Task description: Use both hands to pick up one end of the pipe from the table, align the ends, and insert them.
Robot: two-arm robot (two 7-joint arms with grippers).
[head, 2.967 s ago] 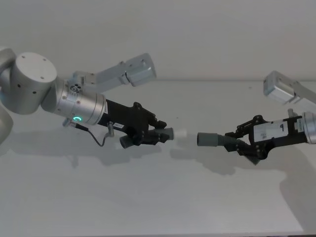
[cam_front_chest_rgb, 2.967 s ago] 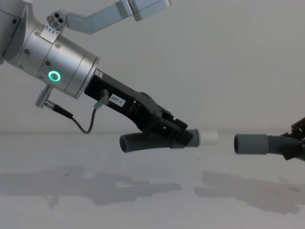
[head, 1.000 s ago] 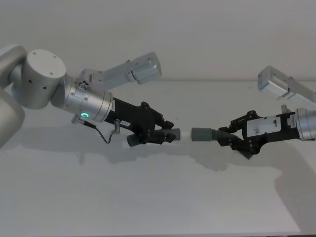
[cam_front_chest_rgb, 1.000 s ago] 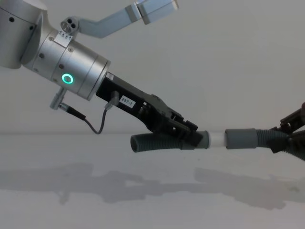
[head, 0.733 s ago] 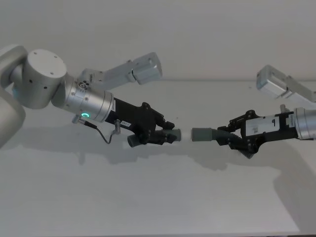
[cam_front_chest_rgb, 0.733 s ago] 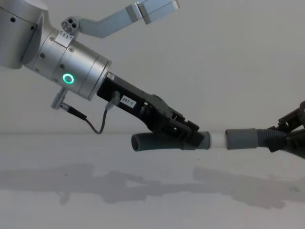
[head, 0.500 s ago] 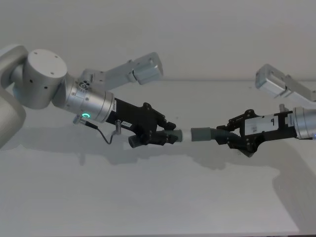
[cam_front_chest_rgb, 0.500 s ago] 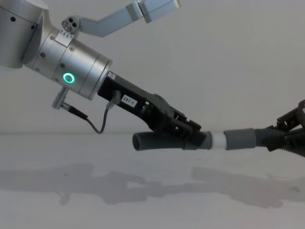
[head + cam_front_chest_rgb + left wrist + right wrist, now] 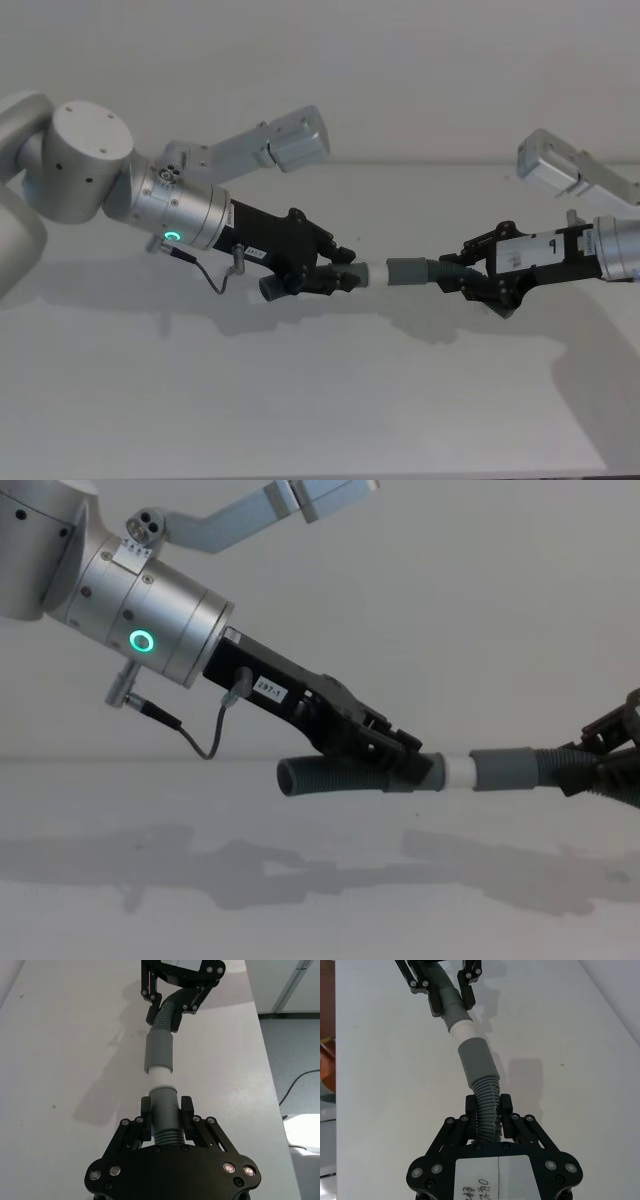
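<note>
White tip (image 9: pixel 161 1076) meets grey socket (image 9: pixel 159 1054) mid-frame above the table (image 9: pixel 320 400); my left gripper (image 9: pixel 345 277) and right gripper (image 9: pixel 462 281) each clamp 1 pipe piece, keeping both level for insertion.

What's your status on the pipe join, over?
Left gripper shut on the white-tipped pipe piece; right gripper shut on the socket piece. White tip at the socket mouth, part exposed, both above the table. Nothing in the way.

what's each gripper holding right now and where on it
The left gripper is shut on the white-tipped pipe piece just behind its collar. The right gripper is shut on the socket pipe piece at its ribbed hose, behind the socket.
</note>
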